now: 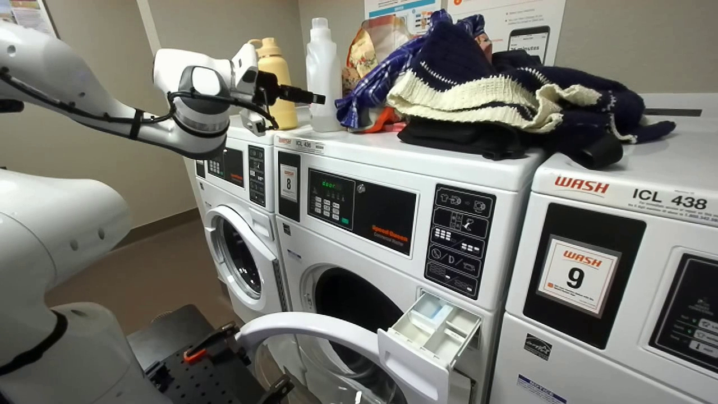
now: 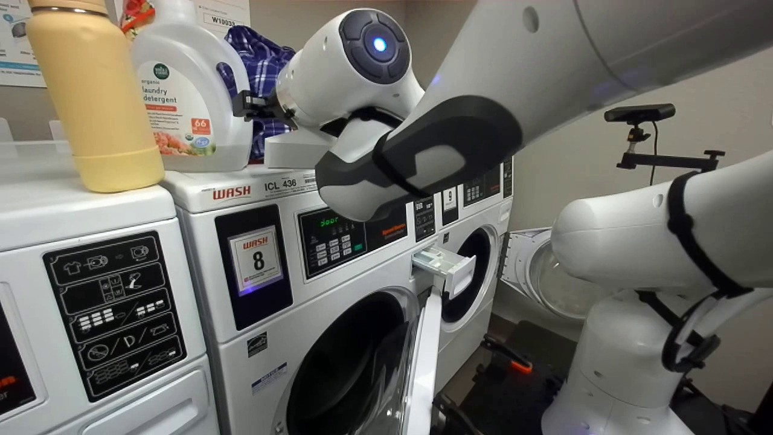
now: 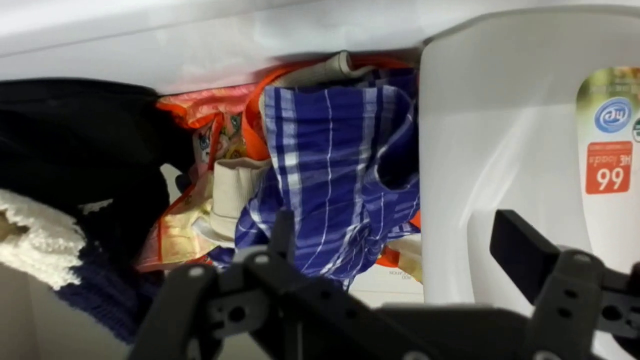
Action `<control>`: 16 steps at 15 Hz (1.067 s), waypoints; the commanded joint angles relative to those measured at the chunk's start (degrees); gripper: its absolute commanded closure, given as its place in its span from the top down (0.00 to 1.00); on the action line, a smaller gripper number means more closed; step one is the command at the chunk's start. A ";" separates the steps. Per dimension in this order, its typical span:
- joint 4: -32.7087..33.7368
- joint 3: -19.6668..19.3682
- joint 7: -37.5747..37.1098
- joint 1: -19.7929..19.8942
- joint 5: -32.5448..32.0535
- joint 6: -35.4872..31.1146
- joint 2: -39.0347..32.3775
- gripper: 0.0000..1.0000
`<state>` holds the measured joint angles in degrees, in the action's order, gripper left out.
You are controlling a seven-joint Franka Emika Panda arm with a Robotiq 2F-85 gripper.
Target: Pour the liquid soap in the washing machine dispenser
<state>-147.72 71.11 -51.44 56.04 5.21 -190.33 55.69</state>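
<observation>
White soap jug stands upright on top of washer 8, cap on, red-and-blue label, greyer band near its base. Gripper is right at the jug's handle side, spread, its two fingers well apart — in the wrist view one finger overlaps the jug by the handle, the other sits in front of a blue checked cloth, jug's side edge between them. Cannot tell whether any finger touches plastic. Label reads upside down in that view. Drawer is pulled out of washer 8's front, below the gripper and well apart from the jug; bluish insert in one compartment, paler compartments next to it. Round door of the same washer hangs open, drawer near its edge. Display lit green, reads "door" in both exterior views. Yellow bottle stands near the jug, on the neighbouring washer. Checked cloth is heaped on the jug's other side, next to a navy-and-cream knit piled over black fabric, spilling toward washer 9. Posters on the wall behind. White arm reaches in at about the jug's height; a small black camera on a stand shows in an exterior view — lower rig partly hidden by the arm
</observation>
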 commanded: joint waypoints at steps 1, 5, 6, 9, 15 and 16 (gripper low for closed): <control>2.55 3.04 1.92 4.46 6.24 -1.68 4.97 1.00; 5.15 3.88 2.63 6.64 9.34 -1.29 8.34 1.00; 5.75 4.00 2.69 7.29 9.81 -1.11 9.29 1.00; 7.34 4.36 3.12 9.59 10.94 -0.50 11.59 1.00; 10.69 5.99 3.05 15.26 11.93 -0.02 14.36 1.00; 11.46 6.29 3.12 16.05 11.90 0.16 14.67 1.00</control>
<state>-139.12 76.30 -49.65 68.81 15.35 -190.67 68.25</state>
